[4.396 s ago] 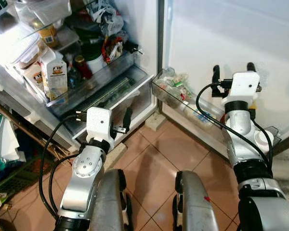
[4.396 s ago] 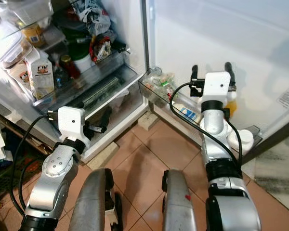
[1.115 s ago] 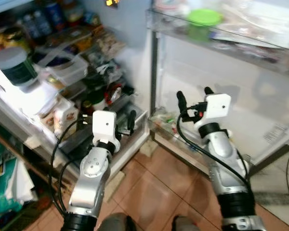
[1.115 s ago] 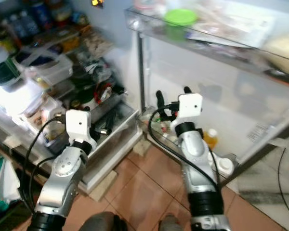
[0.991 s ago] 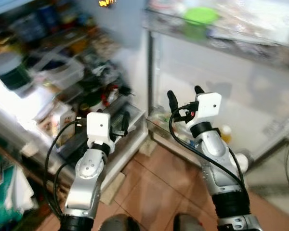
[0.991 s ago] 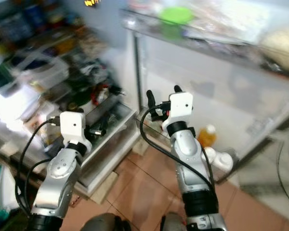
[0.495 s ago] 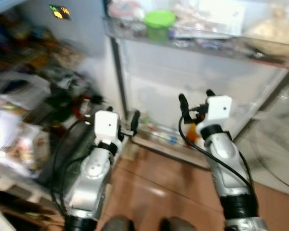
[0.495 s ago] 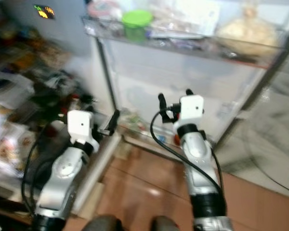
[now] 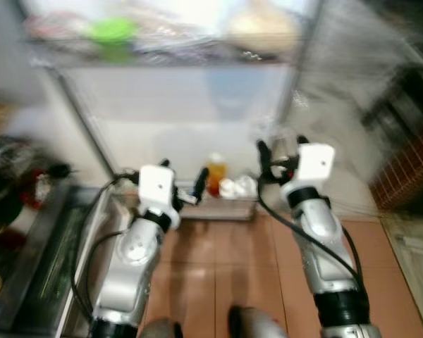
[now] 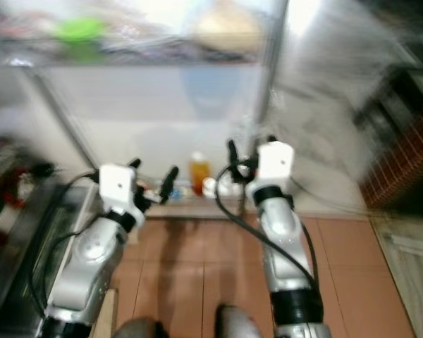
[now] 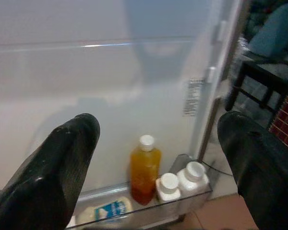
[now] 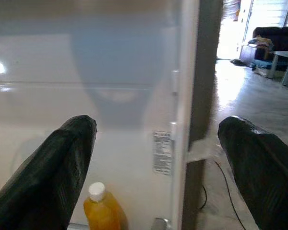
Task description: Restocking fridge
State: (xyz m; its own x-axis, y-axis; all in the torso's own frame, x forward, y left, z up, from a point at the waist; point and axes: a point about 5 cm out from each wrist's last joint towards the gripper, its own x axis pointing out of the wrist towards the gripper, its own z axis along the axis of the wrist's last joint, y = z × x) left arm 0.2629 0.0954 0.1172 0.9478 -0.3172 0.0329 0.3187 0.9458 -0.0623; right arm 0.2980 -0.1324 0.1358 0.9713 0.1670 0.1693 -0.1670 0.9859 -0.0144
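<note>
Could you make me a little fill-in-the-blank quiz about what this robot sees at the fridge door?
1. The bottle of juice in the door bin is ____ in colour.
2. Beside it stand ____ small white-capped bottles.
3. The jaws of the left gripper and right gripper stand ____, holding nothing.
4. The tub on the upper door shelf has a ____ lid.

Missing words: orange; two; open; green

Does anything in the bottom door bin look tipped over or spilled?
One thing: a pale bottle with a blue label lies on its side in the door bin. The orange bottle and two white bottles stand upright beside it. No spill is visible.
</note>
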